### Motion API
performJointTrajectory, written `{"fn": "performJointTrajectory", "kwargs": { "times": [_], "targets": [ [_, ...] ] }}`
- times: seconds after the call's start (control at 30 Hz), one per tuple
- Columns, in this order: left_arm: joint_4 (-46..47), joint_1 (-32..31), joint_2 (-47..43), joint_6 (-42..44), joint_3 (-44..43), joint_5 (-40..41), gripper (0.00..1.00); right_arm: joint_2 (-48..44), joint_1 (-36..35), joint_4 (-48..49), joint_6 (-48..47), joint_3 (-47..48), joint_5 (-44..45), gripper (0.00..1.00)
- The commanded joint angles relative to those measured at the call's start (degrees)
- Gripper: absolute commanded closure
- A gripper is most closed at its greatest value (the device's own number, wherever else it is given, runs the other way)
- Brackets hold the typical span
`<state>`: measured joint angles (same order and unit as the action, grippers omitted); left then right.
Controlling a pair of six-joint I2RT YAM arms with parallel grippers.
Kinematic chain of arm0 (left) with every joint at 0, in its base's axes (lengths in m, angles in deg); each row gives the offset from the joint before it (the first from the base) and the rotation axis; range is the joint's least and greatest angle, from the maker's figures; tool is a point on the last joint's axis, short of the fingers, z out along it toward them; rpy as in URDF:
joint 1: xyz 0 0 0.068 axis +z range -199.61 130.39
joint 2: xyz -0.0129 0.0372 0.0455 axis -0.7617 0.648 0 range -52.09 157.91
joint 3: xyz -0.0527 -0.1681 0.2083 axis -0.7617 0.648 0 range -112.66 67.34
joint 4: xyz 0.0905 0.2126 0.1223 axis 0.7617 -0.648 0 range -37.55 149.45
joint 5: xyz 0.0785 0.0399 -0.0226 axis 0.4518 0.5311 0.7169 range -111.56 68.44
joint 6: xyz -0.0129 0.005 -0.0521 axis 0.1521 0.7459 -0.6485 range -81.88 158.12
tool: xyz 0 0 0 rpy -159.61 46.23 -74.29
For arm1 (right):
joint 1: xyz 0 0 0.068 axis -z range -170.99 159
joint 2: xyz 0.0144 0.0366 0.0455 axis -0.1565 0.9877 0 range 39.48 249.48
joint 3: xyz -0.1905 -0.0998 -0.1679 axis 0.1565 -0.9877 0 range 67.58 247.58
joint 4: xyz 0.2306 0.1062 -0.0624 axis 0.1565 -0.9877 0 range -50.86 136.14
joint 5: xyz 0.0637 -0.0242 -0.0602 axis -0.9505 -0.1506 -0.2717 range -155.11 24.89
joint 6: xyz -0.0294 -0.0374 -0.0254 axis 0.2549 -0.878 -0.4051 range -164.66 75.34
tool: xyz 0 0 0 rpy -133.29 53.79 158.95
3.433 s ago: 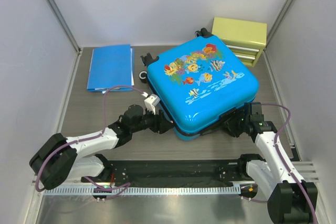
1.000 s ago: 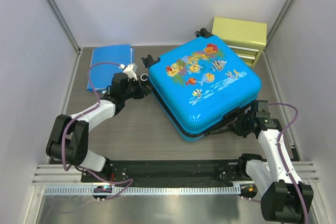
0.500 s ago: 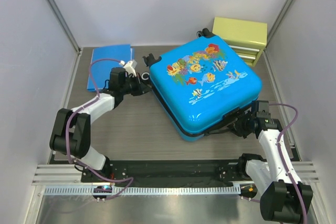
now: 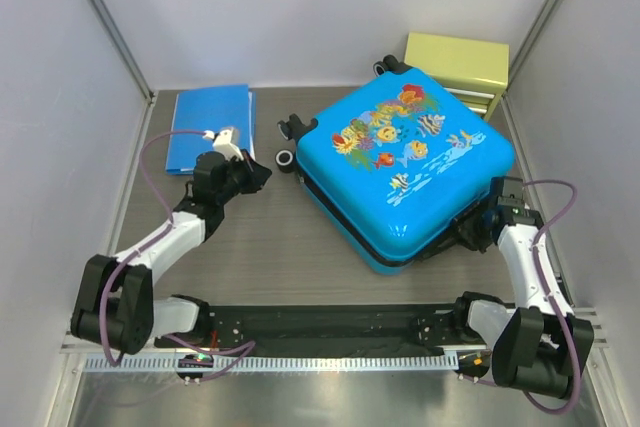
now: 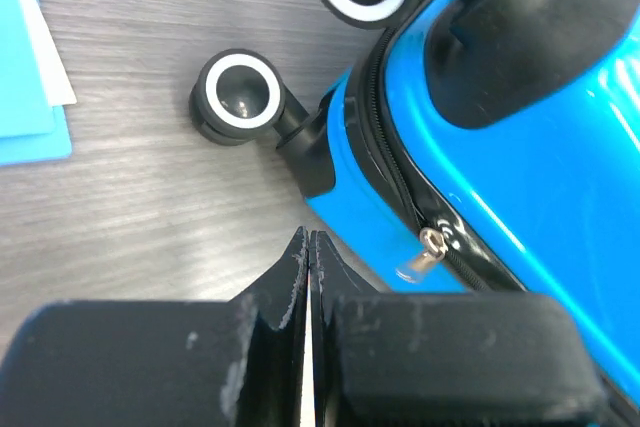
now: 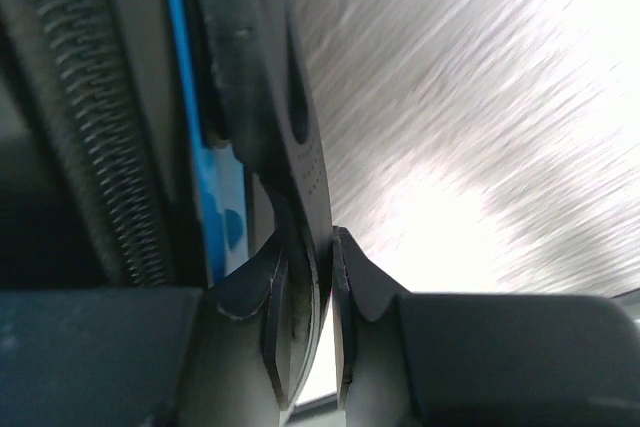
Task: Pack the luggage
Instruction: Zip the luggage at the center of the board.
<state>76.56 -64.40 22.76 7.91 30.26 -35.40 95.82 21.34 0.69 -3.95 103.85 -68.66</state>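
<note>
The luggage, a bright-blue hard-shell case with cartoon fish, lies flat and closed at centre-right. Its black wheels point left. In the left wrist view a wheel and a silver zipper pull show on the blue shell. My left gripper is shut and empty, its tips just short of the luggage's wheel corner. My right gripper is at the luggage's near-right edge, shut on its black handle, beside the zipper teeth.
A flat blue folder lies at the back left, its corner showing in the left wrist view. A yellow-green drawer box stands behind the luggage at the back right. Grey walls close in both sides.
The luggage has slid and turned to the right with my right gripper holding its handle. My left gripper has drawn back from the wheel corner and is now shut.
</note>
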Motion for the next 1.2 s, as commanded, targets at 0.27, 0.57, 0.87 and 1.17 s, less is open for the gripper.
{"fn": "performJointTrajectory", "kwargs": {
  "times": [0.27, 0.57, 0.87, 1.17],
  "targets": [
    [2.85, -7.52, -7.44, -0.99, 5.70, -7.76, 0.81, 10.37, 6.99, 13.55, -15.74, 8.99, -7.94, 0.99],
    [7.58, -10.70, -0.16, 0.50, 3.86, -12.52, 0.43, 13.80, 10.34, 12.23, -17.51, 9.34, -17.27, 0.99],
    [9.52, -10.61, 4.51, 9.64, 1.84, -9.09, 0.37, 11.95, 10.43, 8.02, -17.85, 11.54, -18.07, 0.99],
    [11.46, -10.53, 9.61, 13.52, -0.89, -9.27, 0.37, 11.95, 10.43, 4.67, -19.53, 13.21, -17.10, 0.99]
  ]
}}
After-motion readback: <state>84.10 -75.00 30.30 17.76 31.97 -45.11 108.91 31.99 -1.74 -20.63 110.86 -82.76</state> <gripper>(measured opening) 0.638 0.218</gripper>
